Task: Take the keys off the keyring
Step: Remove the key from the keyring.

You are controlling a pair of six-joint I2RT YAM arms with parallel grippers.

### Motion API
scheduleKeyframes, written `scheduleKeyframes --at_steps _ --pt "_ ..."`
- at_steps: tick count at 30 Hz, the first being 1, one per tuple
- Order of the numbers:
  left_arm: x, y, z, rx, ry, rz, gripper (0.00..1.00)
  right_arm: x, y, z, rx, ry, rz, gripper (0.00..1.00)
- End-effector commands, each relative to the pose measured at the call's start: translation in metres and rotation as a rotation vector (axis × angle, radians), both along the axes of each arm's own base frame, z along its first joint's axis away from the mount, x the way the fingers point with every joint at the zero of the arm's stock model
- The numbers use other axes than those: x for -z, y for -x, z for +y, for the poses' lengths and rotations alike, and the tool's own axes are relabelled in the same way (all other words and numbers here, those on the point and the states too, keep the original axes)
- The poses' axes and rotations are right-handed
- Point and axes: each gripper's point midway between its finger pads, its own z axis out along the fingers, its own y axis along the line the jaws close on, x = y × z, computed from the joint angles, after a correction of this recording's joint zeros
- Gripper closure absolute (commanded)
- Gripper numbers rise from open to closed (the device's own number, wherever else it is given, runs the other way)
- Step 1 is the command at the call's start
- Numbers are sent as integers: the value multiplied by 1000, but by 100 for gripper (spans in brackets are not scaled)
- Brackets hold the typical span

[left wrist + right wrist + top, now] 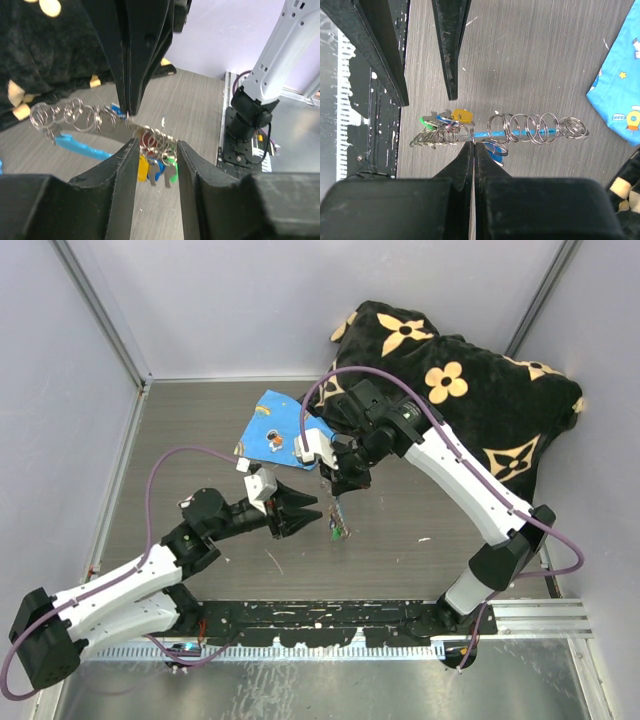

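Stretching between pale lilac walls [250,300], the grey wood-grain tabletop [200,440] carries a black plush cushion [480,410] with beige flower motifs in the far right corner, its monogram marks too small to read; a blue printed cloth [272,428] lies near it; the right gripper [473,150], pressed together, pinches the keyring [535,128] mid-chain above the tabletop's centre; the keys [152,170] dangle just beyond the spread fingers of the left gripper [156,145].
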Motion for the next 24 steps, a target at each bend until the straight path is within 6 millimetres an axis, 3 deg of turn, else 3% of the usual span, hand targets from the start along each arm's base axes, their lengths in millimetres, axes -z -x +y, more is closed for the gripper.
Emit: scheduleKeyframes --at_steps 1,7,24 --pt "-39 -10 -3 -52 139 -146 64 -13 0 2 -20 -19 -30 99" --pt "-27 -19 -8 -76 132 -151 64 -15 2 6 -32 -31 -13 99" --pt "-19 -29 -20 -72 113 -166 68 -19 9 10 -63 -57 16 99"
